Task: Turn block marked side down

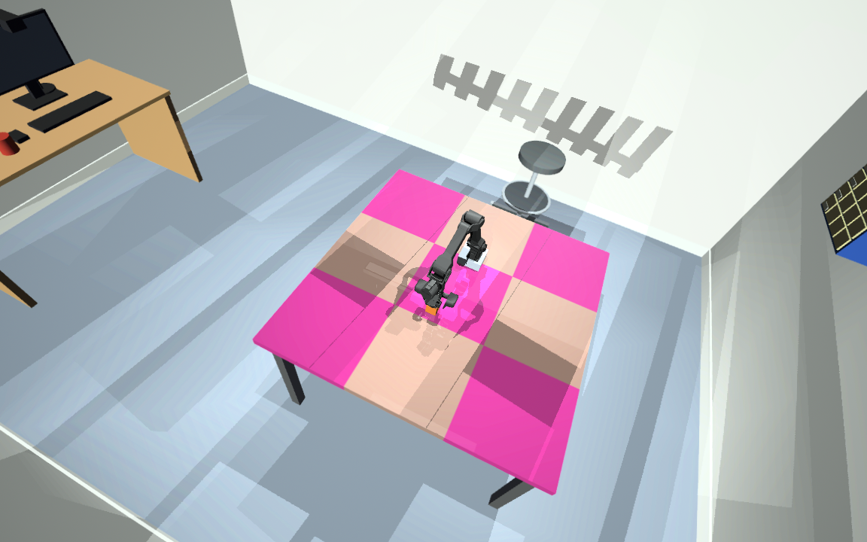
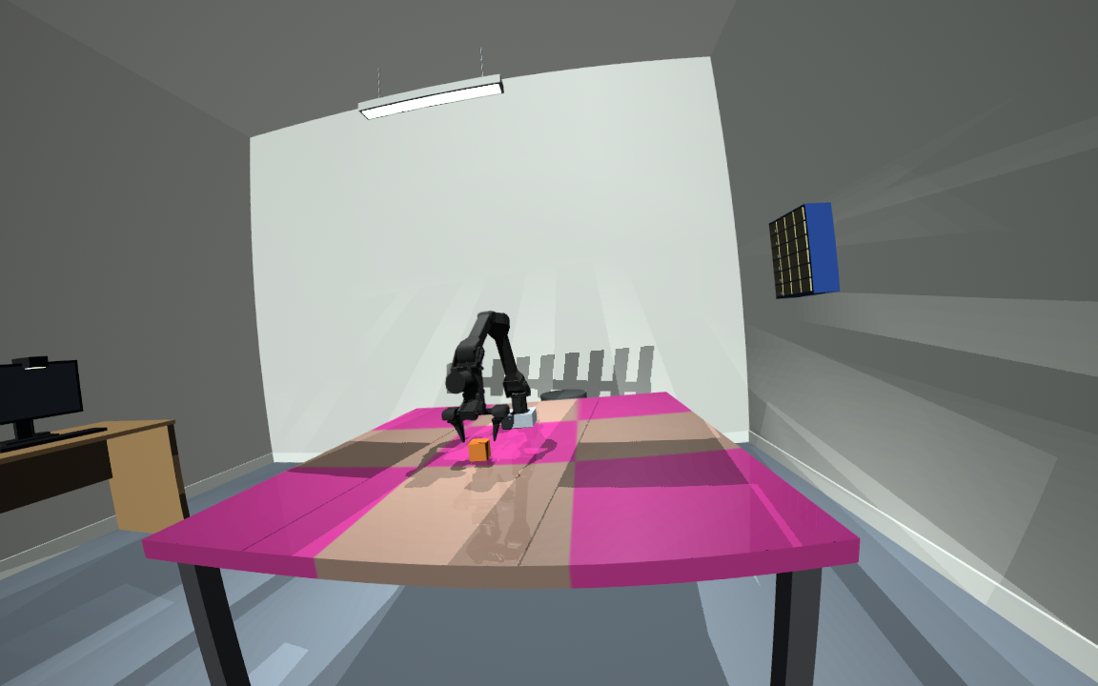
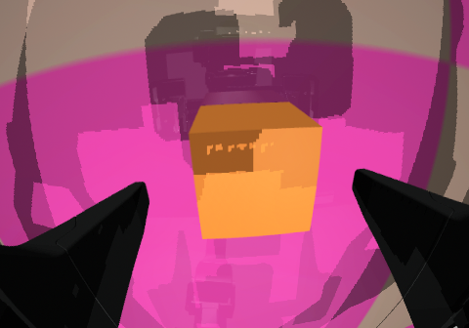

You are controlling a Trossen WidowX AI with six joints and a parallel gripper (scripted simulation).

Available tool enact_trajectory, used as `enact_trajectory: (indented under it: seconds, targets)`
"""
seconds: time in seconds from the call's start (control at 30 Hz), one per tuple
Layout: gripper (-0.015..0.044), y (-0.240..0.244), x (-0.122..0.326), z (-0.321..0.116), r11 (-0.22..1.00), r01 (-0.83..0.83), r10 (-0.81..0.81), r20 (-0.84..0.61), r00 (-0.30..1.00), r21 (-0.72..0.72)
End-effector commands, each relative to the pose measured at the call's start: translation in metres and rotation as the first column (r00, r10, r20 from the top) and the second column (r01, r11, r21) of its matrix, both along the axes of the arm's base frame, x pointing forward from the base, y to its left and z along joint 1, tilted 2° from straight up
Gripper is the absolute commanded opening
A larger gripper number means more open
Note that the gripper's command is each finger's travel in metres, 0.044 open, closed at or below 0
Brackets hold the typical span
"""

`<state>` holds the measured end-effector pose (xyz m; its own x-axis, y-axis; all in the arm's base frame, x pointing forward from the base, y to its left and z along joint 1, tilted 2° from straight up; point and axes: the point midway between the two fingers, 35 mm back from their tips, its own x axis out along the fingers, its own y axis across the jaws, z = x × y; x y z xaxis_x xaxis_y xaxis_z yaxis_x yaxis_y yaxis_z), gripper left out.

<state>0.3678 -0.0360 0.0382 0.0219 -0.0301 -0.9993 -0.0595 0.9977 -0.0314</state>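
Observation:
An orange block (image 1: 430, 310) (image 2: 477, 450) (image 3: 254, 206) rests on the pink and beige table (image 1: 396, 363) (image 2: 663, 512) (image 3: 107, 162). My gripper (image 2: 479, 439) (image 3: 254, 186) is open and empty. In the exterior view its fingers point down just above and behind the block. In the wrist view the block lies between the lines of the two fingertips, with a gap on each side. Two block faces show there, the upper one darker. Shadows cross the larger face, and I cannot make out a mark on either. In the top view the gripper covers part of the block.
The arm's white base (image 1: 472, 257) (image 2: 523, 416) stands on the table behind the block. A round stool (image 1: 542, 156) stands beyond the table's back edge. A desk (image 1: 120, 94) (image 2: 143, 477) with a monitor stands at the left, away from the table.

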Motion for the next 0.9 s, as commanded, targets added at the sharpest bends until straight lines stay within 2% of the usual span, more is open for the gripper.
enact_trajectory:
  seconds: [0.0, 0.27, 0.53, 0.87]
  targets:
    - [0.044, -0.001, -0.001, -0.011, 1.0, -0.001, 0.001, -0.01, 1.0, -0.003]
    - [0.044, -0.001, -0.001, -0.021, 1.0, -0.001, 0.001, -0.01, 1.0, -0.003]
    - [0.023, -0.001, -0.001, -0.021, 1.0, -0.001, 0.001, -0.01, 1.0, -0.003]
    - [0.0163, -0.001, -0.001, -0.021, 1.0, -0.001, 0.001, -0.01, 1.0, -0.003]
